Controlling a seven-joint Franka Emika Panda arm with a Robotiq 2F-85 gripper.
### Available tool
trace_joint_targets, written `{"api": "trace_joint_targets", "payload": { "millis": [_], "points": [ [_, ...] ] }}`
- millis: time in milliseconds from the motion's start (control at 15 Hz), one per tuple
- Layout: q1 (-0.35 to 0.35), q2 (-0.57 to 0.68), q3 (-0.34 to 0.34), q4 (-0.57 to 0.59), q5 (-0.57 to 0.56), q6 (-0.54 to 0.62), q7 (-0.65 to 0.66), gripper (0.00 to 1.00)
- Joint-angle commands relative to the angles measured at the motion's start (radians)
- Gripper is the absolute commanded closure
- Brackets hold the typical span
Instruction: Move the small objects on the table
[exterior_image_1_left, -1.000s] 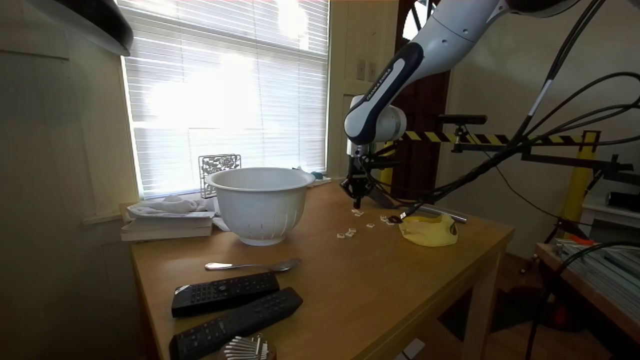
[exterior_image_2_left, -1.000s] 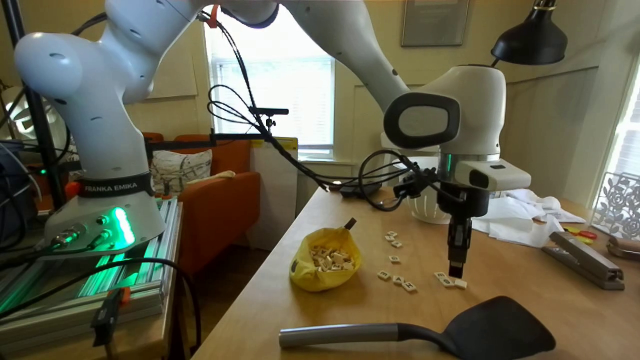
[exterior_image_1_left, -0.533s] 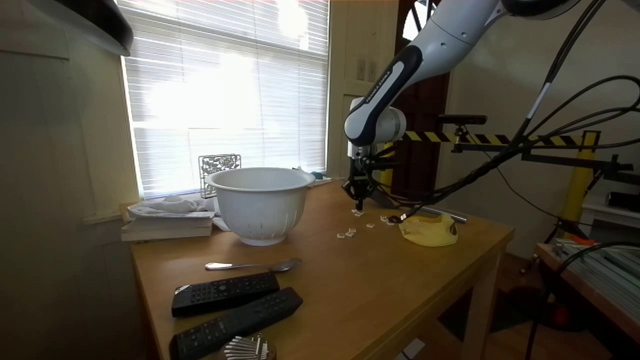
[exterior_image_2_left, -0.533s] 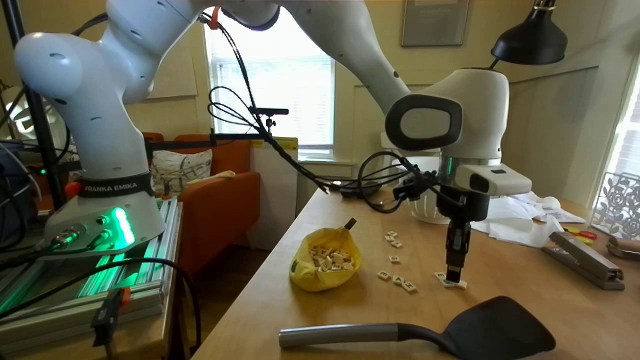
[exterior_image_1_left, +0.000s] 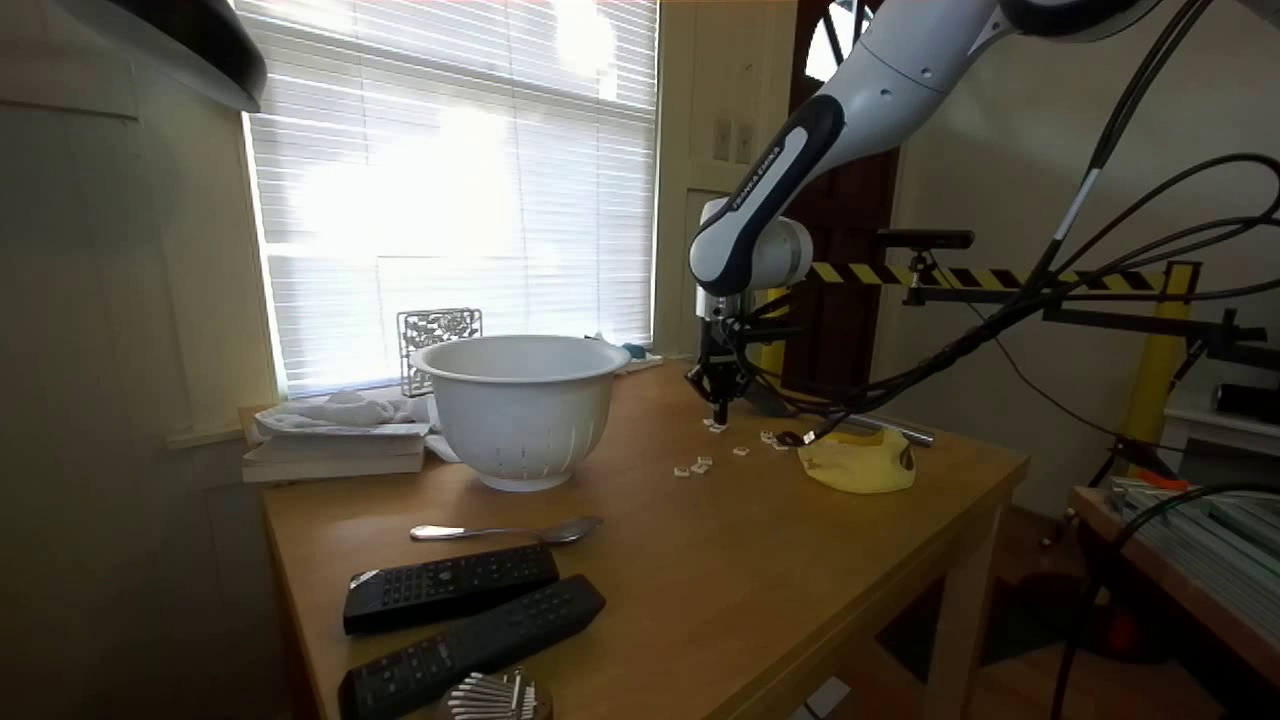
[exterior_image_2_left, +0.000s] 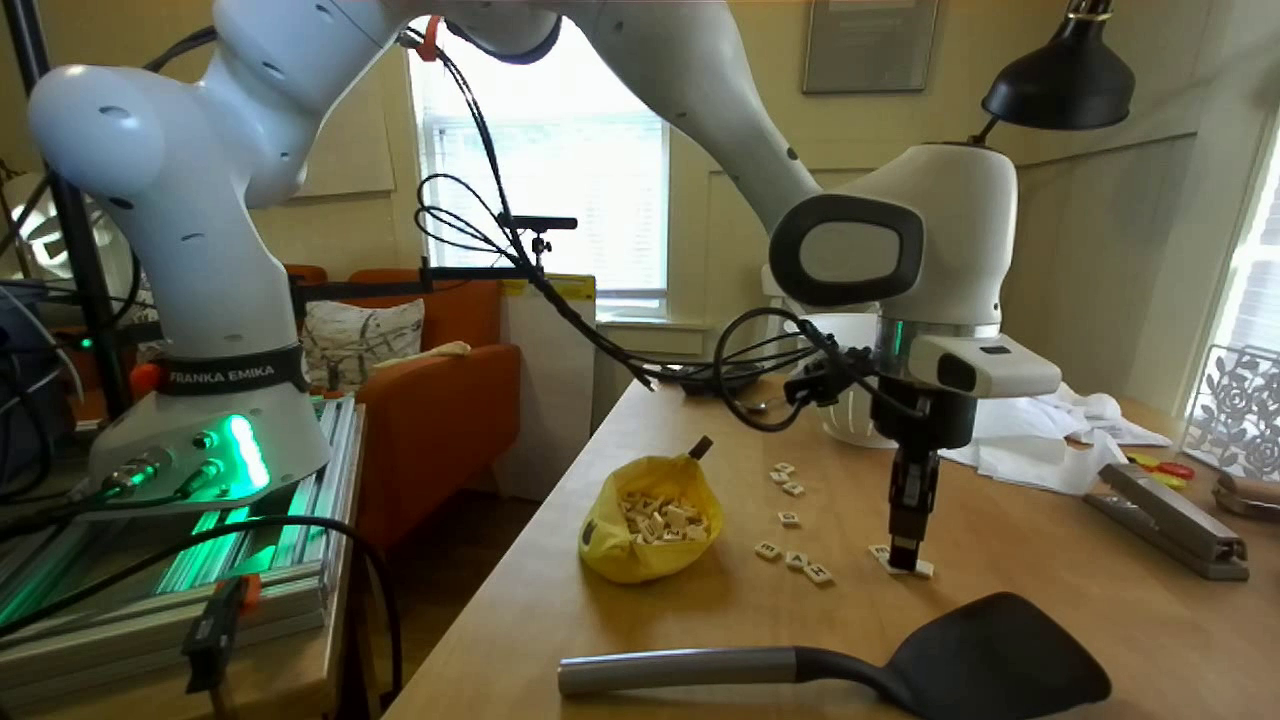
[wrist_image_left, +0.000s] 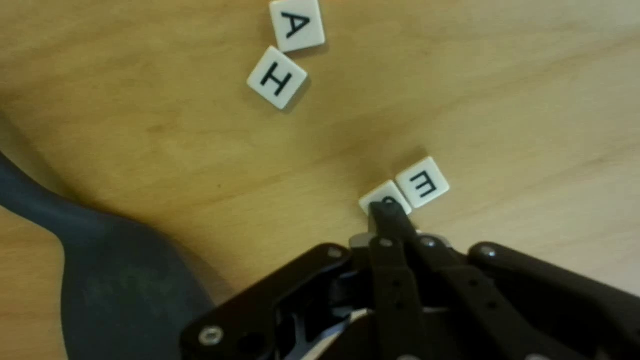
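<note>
We could pass over bare table (exterior_image_2_left: 1030, 540) between the tiles (exterior_image_2_left: 820, 574) and stapler (exterior_image_2_left: 1175, 518); the spatula (exterior_image_2_left: 1000, 655) and the bag (exterior_image_2_left: 640, 562) block us on two other sides.

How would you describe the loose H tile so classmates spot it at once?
On the wooden table, find the yellow bag in an exterior view. To its right, three loose tiles run toward the black spatula. The H tile is the one nearest the spatula, marked H, unlike the A tile beside it.
</note>
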Motion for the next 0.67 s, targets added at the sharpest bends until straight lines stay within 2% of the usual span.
{"api": "trace_joint_targets", "payload": {
  "millis": [0,600],
  "points": [
    [-0.003,0.020,-0.005,0.011,-0.039,-0.007,0.011,1.00],
    [-0.007,-0.045,0.004,-0.106,-0.090,0.023,-0.107,1.00]
  ]
}}
